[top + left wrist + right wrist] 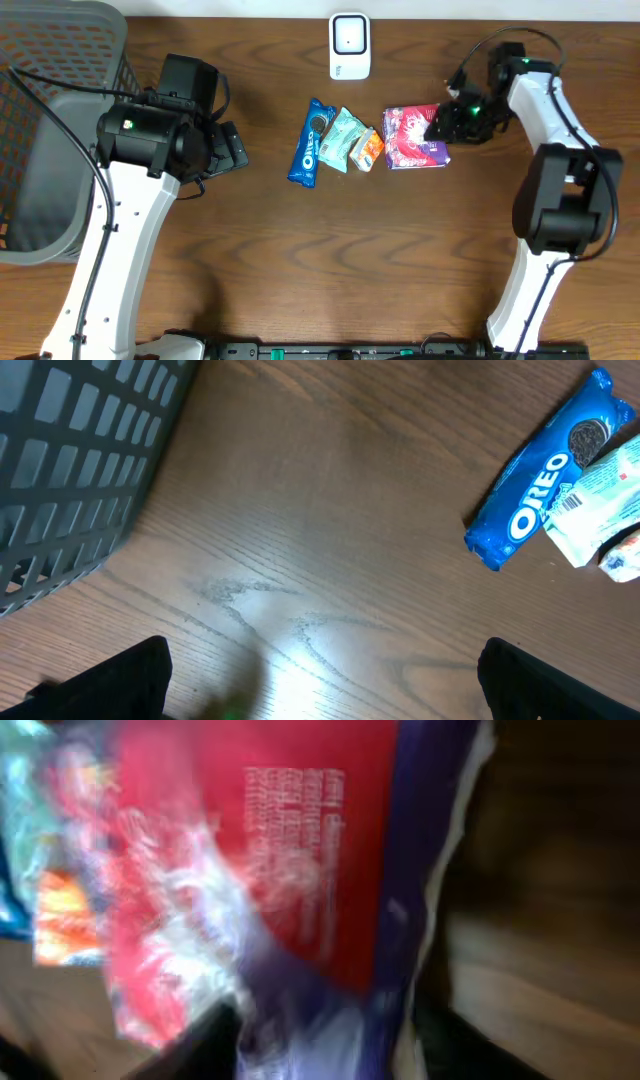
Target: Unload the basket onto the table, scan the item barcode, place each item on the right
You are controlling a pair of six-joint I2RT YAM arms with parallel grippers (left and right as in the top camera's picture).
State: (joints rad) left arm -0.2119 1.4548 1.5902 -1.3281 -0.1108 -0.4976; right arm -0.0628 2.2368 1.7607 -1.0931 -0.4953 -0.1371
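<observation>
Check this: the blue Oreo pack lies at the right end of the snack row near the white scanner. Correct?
No. The overhead view shows the Oreo pack at the left end of the snack row near the white scanner; the red pack holds the right end.

the surface (300, 510) is dark brown wood with a plain visible grain. it is smooth, with a soft sheen where light glares off it. the basket (60, 60) is matt grey plastic, moulded as an open lattice. the oreo packet (310, 145) is glossy blue plastic film. the teal packet (343, 136) and the orange packet (369, 148) look like similar shiny, creased wrap. the red and purple packet (412, 140) is crinkled film that catches the light. the scanner (349, 45) is smooth white plastic. the left arm (120, 240) and the right arm (545, 110) have smooth white shells and matt black joints.
</observation>
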